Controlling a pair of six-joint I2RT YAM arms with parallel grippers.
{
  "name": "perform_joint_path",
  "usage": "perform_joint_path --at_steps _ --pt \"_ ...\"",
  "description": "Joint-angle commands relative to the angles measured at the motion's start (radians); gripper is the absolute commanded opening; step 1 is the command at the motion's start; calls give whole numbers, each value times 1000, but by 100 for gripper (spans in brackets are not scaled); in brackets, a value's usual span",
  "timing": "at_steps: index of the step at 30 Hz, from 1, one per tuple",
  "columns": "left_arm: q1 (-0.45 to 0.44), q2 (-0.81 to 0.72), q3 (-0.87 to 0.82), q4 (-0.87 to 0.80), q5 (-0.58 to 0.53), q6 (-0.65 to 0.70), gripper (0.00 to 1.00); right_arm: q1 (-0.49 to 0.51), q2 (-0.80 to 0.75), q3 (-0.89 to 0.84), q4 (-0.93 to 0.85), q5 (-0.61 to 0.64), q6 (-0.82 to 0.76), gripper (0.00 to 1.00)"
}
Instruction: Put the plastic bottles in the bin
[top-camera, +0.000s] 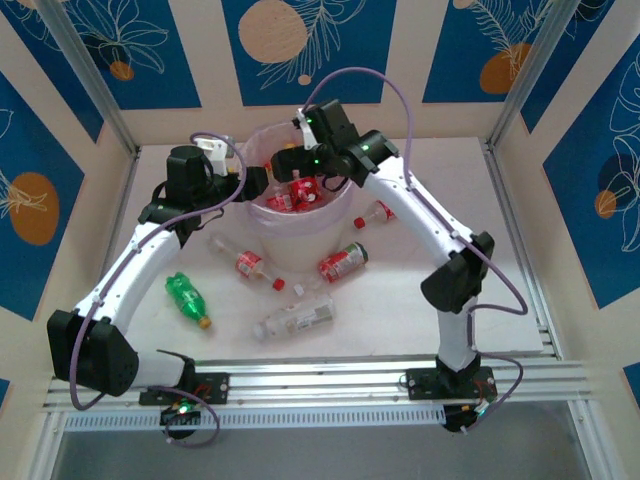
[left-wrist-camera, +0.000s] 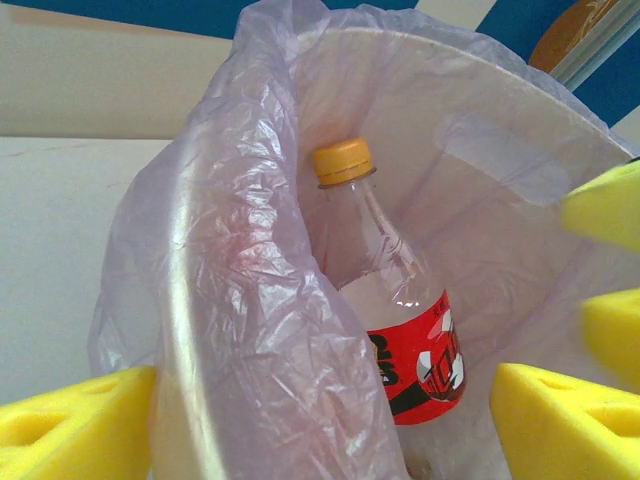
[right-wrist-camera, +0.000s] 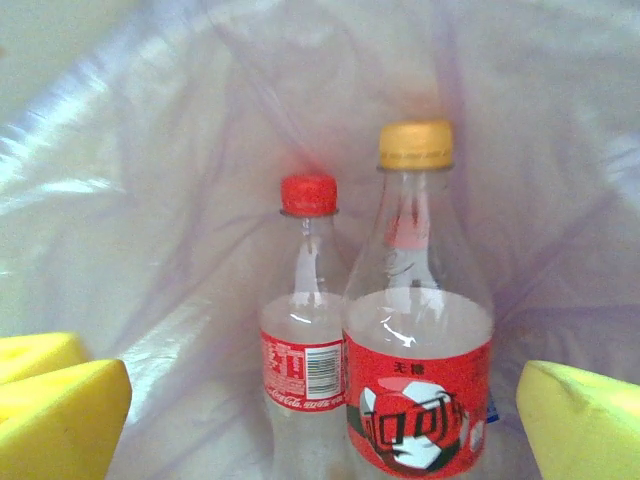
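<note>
While right gripper hangs over the bin, green bottle, pale-labelled bottle nearby.

Coca-Cola script on red-capped bottle, 无糖 above large Chinese characters on yellow-capped bottle

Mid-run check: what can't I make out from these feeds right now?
Top view: bottle count inside the bin; the left gripper and right gripper cover its mouth.
Left wrist: base of the yellow-capped bottle; a fold of the bag hides it.
Right wrist: bases of that bottle and the red-capped bottle; cut off by the bottom edge.
</note>
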Motion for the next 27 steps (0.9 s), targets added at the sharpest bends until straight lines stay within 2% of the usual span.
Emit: perform_joint_path --at_steps 1,9,20,27 --pt "-34 52 -45 -163 -12 83 84 -8 -82 40 -8 46 -23 99" --pt "-36 48 -45 -163 -11 81 84 -137 -201 -70 1 82 64 99" --pt "-36 47 -45 -162 -8 80 84 -484 -332 -457 153 -16 310 99" --pt "-35 46 -45 -162 -8 81 84 -533 -260 -596 217 -3 419 99"
